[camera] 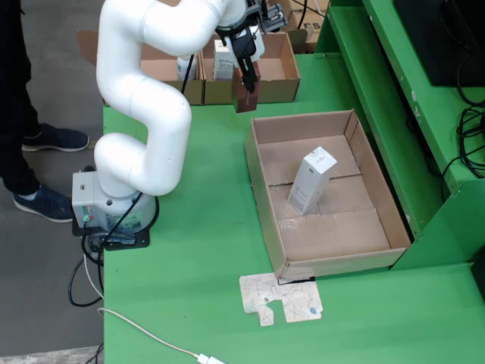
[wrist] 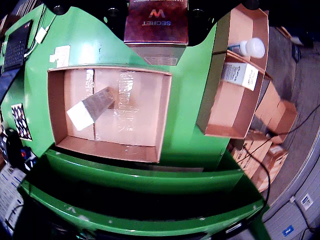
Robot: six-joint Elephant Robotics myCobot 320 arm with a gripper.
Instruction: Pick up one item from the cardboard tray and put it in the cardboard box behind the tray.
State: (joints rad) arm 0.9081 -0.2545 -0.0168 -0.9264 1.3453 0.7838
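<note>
A large open cardboard box (camera: pixel 326 189) sits on the green desk (camera: pixel 204 227) with a white carton (camera: pixel 311 180) standing tilted inside. The cardboard tray (camera: pixel 276 72) behind it holds a white box (wrist: pixel 240 75) and a bottle (wrist: pixel 251 47). The fingers (camera: pixel 246 80) are closed on a dark red box (camera: pixel 246 95), suspended above the desk between tray and box.

Even, bright overhead light fills the fixed view, with soft, short shadows and mild glare on the glossy white robot arm (camera: pixel 144 98). The gripper view bends strongly at its edges, darkening at 6 o'clock; the close dark-red carton (wrist: pixel 156 22) at 12 o'clock looks slightly soft.
</note>
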